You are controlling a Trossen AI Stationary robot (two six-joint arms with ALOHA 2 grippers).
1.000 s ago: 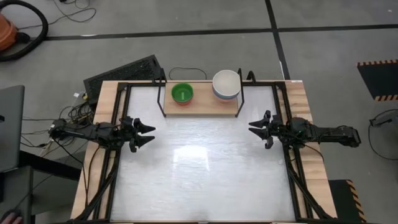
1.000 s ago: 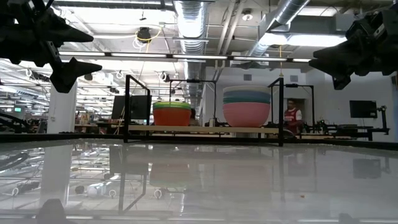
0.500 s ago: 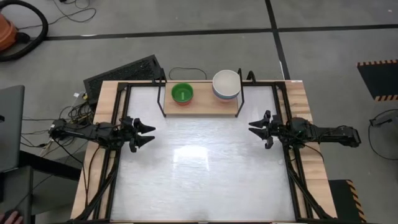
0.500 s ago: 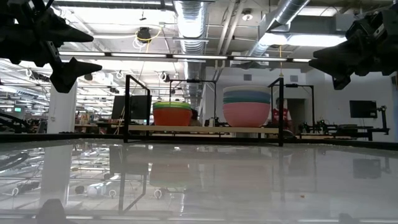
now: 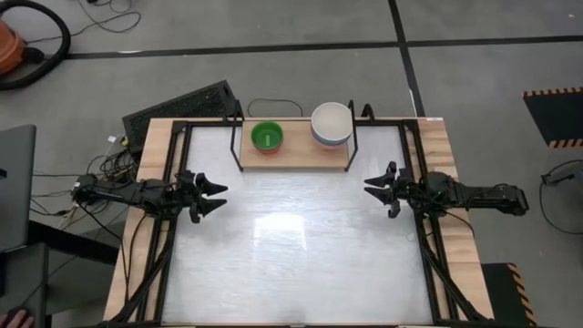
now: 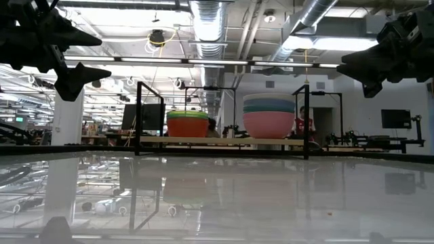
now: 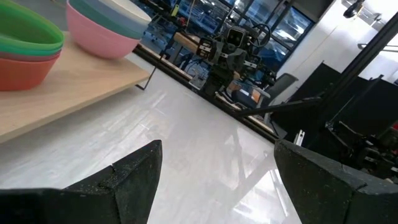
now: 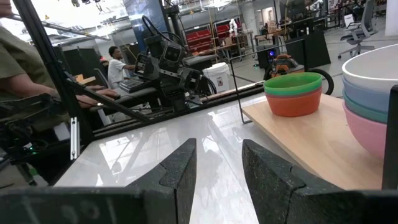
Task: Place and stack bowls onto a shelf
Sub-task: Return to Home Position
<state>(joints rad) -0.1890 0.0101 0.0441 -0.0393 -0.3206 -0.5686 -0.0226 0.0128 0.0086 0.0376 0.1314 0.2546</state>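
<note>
Well, both stacks of round plastic bowls (image 5: 332,125) sit on the low light-wood shelf (image 5: 301,157), midway between yet well apart from the left claw (image 5: 220,196) and right claw (image 5: 369,188), each gaping empty.

Grey concrete floor (image 5: 301,23), black tape lines (image 5: 273,47) crossing it. Orange vacuum (image 5: 7,46) with black hose (image 5: 66,32) at one side; hazard-striped mat (image 5: 556,114) at other. Loose cables (image 5: 109,162) in tangle. Overhead: silver duct (image 6: 203,17), pipes (image 6: 308,13), long strip lights (image 6: 203,62). White column (image 6: 68,115). Dark monitor (image 6: 395,118) on wall. Person in red top (image 6: 303,123) standing far back; second person (image 8: 115,59) seated at bench. Office chair (image 8: 360,25) on open floor. Bright, even light throughout.
</note>
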